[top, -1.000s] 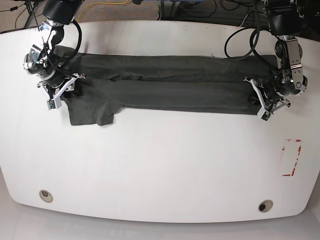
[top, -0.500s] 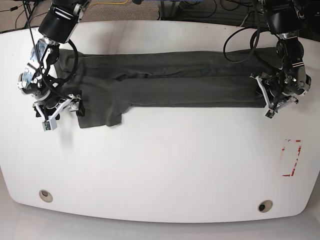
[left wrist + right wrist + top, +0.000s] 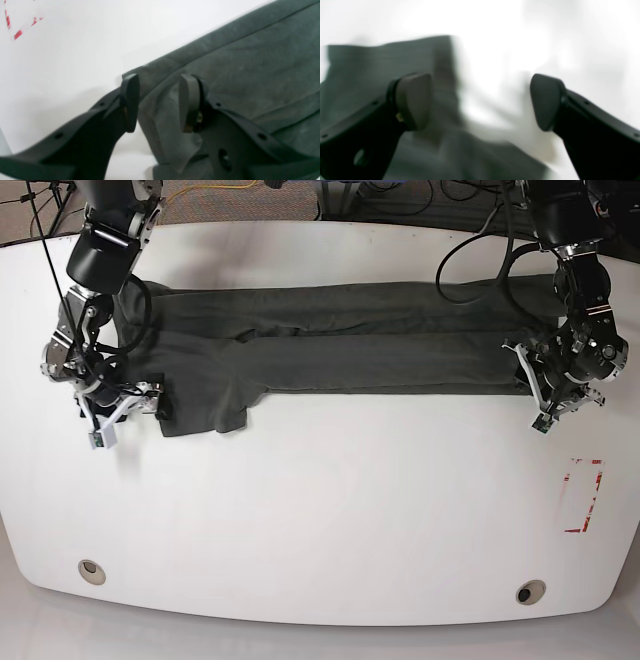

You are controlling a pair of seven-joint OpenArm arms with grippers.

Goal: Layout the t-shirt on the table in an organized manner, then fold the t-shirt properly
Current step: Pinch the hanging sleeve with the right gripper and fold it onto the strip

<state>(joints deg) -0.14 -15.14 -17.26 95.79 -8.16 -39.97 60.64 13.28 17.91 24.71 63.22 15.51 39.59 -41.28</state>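
The left gripper (image 3: 158, 102) is standing parted over the shirt's (image 3: 330, 340) corner, clamping nothing. The right gripper (image 3: 480, 102) is gaping wide, one finger (image 3: 413, 100) above cloth, the other over bare table (image 3: 330, 510). The shirt is lying folded in a long band across the table's far half.

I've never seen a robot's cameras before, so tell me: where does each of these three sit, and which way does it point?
Base: high above, looking down on the table, the t-shirt and both arms.
Left wrist: on the left arm, looking along the open left gripper at the t-shirt's end and a red-and-white sticker.
Right wrist: on the right arm, looking past the wide-open right gripper; blurred.
Shared: all three show the t-shirt on the table.
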